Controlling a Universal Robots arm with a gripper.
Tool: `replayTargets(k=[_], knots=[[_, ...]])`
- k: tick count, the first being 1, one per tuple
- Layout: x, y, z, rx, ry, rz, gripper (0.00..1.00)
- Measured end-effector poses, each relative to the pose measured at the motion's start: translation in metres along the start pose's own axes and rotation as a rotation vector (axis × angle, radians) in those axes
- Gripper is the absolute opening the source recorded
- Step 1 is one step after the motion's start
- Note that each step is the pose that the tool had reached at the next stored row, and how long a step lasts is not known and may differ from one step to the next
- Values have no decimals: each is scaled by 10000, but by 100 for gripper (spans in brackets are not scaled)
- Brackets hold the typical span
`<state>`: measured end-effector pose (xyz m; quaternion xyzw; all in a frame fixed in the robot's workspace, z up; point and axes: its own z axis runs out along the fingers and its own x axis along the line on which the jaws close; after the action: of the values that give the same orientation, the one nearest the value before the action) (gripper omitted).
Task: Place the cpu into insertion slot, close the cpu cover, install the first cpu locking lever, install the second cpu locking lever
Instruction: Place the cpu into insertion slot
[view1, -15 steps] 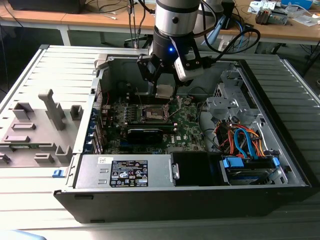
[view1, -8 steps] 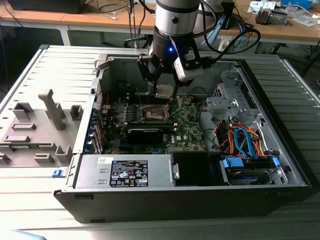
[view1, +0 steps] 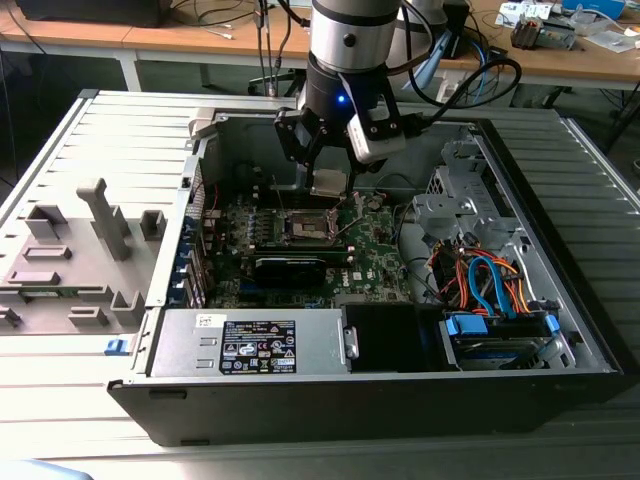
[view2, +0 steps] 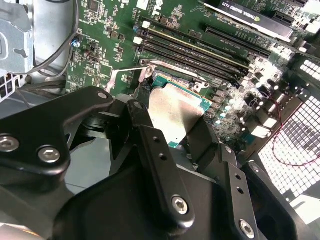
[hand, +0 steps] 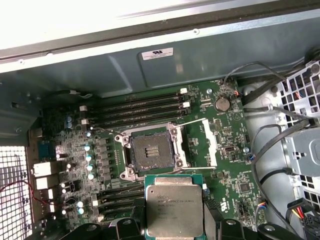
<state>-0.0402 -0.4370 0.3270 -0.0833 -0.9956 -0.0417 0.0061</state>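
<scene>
Catalogued within the open computer case (view1: 585, 300): green motherboard (view1: 382, 250); gripper (view1: 329, 185), upper centre of the exterior view, clamped on the cpu (hand: 174, 206), held flat; insertion slot (view1: 303, 229), bared just lower-left of the held chip; cpu cover (hand: 214, 146), swung open.

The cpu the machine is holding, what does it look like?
The cpu, a small flat square chip with a dull silvery-grey metal top and a green rim, is clamped by its edges in the black pincer. It hangs above the green board, apart from the open, empty square insertion slot.
</scene>
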Motion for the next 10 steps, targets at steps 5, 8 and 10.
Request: replayTargets(k=[5,8,10], knots=[[0,0,0,-1,-4,58,55],[0,0,0,-2,-7,82,55],[0,0,0,-2,-8,100,55]])
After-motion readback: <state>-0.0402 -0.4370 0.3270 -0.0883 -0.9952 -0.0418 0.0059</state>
